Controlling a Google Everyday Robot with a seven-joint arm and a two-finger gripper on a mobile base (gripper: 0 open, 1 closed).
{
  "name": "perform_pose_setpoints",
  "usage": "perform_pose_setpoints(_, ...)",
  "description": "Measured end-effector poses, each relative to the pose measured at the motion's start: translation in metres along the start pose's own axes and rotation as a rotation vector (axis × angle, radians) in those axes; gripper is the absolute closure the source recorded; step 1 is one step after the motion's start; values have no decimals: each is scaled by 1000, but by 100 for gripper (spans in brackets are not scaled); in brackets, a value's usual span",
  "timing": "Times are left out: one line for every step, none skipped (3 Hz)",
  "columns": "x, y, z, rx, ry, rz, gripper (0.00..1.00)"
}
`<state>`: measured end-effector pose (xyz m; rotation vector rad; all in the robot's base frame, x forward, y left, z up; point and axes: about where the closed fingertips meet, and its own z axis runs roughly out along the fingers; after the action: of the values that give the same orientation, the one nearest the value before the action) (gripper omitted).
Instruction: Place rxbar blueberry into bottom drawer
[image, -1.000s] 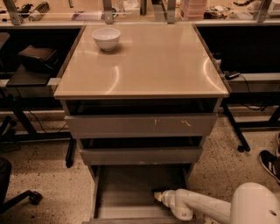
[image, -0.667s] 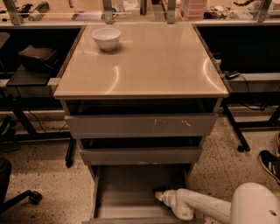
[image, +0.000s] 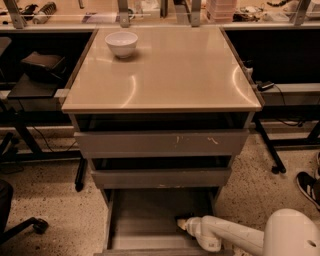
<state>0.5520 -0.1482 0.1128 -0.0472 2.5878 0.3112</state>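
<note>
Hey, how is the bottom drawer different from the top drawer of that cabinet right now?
The bottom drawer is pulled far out, floor exposed; the top drawer sits mostly pushed in, showing mainly its front panel. The gripper is inside the bottom drawer, over the right of its floor; nothing reaches into the top drawer. Both are wide and grey.

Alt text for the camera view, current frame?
A white robot arm reaches from the lower right into the open bottom drawer of a grey three-drawer cabinet, its gripper low over the drawer floor near the right side. A white bowl sits on the cabinet's top, at the far left corner.
</note>
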Motion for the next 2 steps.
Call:
perform_pose_setpoints(0, 0, 0, 0, 0, 0, 34)
perform_pose_setpoints(0, 0, 0, 0, 0, 0, 11)
